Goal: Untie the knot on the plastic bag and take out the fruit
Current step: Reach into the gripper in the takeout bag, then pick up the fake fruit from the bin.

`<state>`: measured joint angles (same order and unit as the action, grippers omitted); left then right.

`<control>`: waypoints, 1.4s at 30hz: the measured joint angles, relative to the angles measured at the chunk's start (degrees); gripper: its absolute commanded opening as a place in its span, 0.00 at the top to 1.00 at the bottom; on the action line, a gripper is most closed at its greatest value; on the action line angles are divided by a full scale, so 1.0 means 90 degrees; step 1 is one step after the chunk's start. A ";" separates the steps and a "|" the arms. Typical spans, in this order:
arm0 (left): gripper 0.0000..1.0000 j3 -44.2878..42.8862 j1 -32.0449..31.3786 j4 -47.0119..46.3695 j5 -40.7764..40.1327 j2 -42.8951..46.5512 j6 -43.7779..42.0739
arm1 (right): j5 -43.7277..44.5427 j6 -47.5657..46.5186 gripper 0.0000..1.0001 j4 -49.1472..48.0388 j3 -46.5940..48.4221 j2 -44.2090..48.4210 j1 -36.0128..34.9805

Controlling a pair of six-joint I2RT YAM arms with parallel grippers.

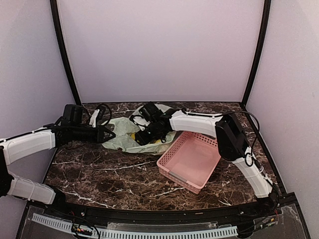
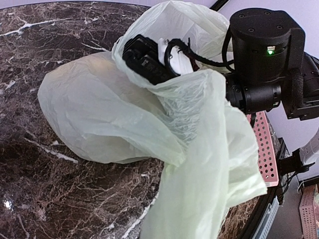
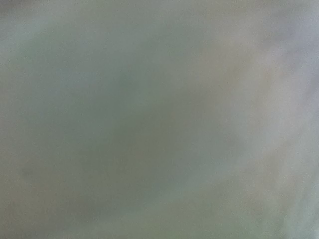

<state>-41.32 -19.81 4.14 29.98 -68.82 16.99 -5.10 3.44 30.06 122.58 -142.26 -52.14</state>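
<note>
The plastic bag (image 1: 122, 137) lies crumpled at the back of the table, its mouth open; no knot shows. My left gripper (image 1: 108, 133) is at the bag's left edge. In the left wrist view a stretched fold of the bag (image 2: 199, 189) runs down over the fingers and hides them, as if pinched. My right gripper (image 1: 143, 136) is pushed into the bag's mouth, with the plastic draped round its wrist (image 2: 147, 60), so its fingers are hidden. The right wrist view shows only blurred pale plastic. One yellow fruit (image 1: 157, 141) peeks out in the bag's mouth, under my right gripper.
The pink slotted basket (image 1: 191, 159) stands to the right of the bag, tilted towards the front, with nothing showing in it. The right arm's black joint (image 2: 259, 50) hangs close over the bag. Pale walls close off the back and both sides.
</note>
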 measured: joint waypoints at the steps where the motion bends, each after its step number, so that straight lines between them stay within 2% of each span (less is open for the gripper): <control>1: 0.99 -0.0058 0.0000 0.0029 0.0005 0.0000 -0.0029 | 0.0007 -0.0005 0.65 0.0015 0.0058 -0.0032 0.0000; 7: 0.99 -0.0325 0.0000 0.0216 0.0051 -0.0056 -0.0221 | -0.0005 0.0061 0.90 -0.0015 0.0083 -0.0061 -0.0002; 12: 0.99 -0.0466 0.0000 0.0430 0.0114 -0.0158 -0.0367 | -0.0095 0.0126 1.00 -0.0119 -0.0245 0.0165 -0.0002; 17: 0.99 -0.0816 0.0002 0.0692 0.0131 -0.0296 -0.0610 | -0.0177 0.0187 1.00 -0.0316 -0.0794 0.0826 -0.0002; 27: 0.99 -0.1200 0.0036 0.1222 -0.0236 -0.0316 -0.1486 | -0.0364 0.0459 1.00 -0.1265 -0.2178 0.2900 -0.0002; 37: 0.99 -0.1202 0.0187 0.1370 -0.0576 -0.0316 -0.1717 | -0.1015 0.0799 1.00 -0.1785 -0.3223 0.3480 -0.0002; 42: 0.99 -0.1202 0.0724 0.1367 -0.0554 -0.0328 -0.1661 | -0.1710 0.0896 1.00 -0.2215 -0.3840 0.3813 -0.0010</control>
<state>-52.14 -13.30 16.45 24.99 -71.77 2.04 -20.49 11.51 10.13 88.03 -107.94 -52.23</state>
